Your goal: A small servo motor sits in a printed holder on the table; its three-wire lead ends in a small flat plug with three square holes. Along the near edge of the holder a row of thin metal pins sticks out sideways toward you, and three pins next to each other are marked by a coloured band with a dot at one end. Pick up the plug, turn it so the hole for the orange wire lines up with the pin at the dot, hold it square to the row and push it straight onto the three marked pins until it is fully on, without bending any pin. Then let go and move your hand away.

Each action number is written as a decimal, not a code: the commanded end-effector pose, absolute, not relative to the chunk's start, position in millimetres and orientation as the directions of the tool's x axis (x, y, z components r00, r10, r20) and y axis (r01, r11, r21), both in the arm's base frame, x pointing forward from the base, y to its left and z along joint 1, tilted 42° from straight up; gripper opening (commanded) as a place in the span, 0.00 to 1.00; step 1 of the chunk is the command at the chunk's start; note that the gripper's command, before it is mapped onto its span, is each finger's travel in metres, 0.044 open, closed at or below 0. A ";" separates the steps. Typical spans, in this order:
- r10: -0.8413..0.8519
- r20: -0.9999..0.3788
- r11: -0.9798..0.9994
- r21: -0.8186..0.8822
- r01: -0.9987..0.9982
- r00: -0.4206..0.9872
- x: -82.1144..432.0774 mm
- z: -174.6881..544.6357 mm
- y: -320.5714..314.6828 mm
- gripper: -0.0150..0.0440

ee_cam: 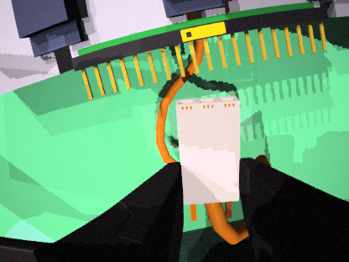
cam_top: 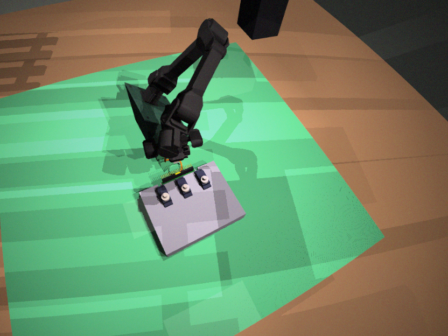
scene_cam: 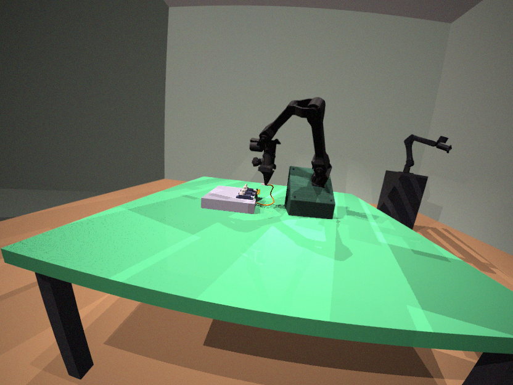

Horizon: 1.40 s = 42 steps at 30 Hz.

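In the wrist view my gripper (ee_cam: 210,173) (scene_cam: 266,182) is shut on the white plug (ee_cam: 210,130), its three-hole end facing the metal pins (ee_cam: 263,45). A gap shows between plug and pin tips; the exterior view shows the fingertips slightly above the pins. The yellow band (ee_cam: 211,30) has its dark dot (ee_cam: 189,34) at the left end. The plug sits slightly right of the band and is turned a little from the pins' direction. Its left wire stub (ee_cam: 193,212) is orange, the right one darker. The orange lead (ee_cam: 163,126) (scene_cam: 272,194) loops beside the plug and passes under the row.
The pale holder (cam_top: 206,220) (scene_cam: 227,206) carries three dark servos with white tops. The arm's dark green base block (scene_cam: 311,209) stands on the table close to the pin side. Another arm on a dark pedestal (scene_cam: 401,198) stands away from the table.
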State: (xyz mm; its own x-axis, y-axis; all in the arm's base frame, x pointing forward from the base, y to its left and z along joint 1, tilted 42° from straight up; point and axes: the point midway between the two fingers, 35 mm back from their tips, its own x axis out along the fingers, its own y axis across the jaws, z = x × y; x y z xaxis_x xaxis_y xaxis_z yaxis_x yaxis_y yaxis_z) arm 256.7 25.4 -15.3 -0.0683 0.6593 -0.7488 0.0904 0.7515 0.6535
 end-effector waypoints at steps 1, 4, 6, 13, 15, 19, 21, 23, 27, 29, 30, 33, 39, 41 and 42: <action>0.658 -0.750 0.752 0.659 0.019 -0.068 239.3 -19.7 20.7 0.25; 0.661 -0.747 0.747 0.664 -0.035 -0.068 225.3 -23.6 18.3 0.25; 0.663 -0.745 0.743 0.666 -0.059 -0.069 219.0 -25.1 17.5 0.25; 0.663 -0.746 0.743 0.666 -0.062 -0.069 217.7 -39.7 29.8 0.25; 0.663 -0.745 0.743 0.667 -0.062 -0.069 216.8 -46.8 36.4 0.25; 0.664 -0.744 0.742 0.668 -0.062 -0.069 215.3 -54.8 44.3 0.25; 0.664 -0.744 0.742 0.668 -0.062 -0.069 216.0 -54.8 44.3 0.25; 0.664 -0.744 0.742 0.668 -0.062 -0.069 219.3 -54.7 44.4 0.25; 0.664 -0.744 0.742 0.668 -0.062 -0.068 232.1 -54.2 45.2 0.25; 0.664 -0.744 0.742 0.668 -0.063 -0.068 240.2 -53.5 45.9 0.25; 0.664 -0.744 0.742 0.668 -0.063 -0.068 244.4 -53.1 46.3 0.25; 0.665 -0.744 0.742 0.668 -0.063 -0.068 249.7 -52.4 46.9 0.25; 0.665 -0.744 0.742 0.668 -0.063 -0.068 254.7 -53.1 47.3 0.25; 0.665 -0.744 0.742 0.668 -0.063 -0.068 255.0 -53.1 47.4 0.25; 0.665 -0.744 0.742 0.668 -0.063 -0.068 255.4 -53.1 47.4 0.25</action>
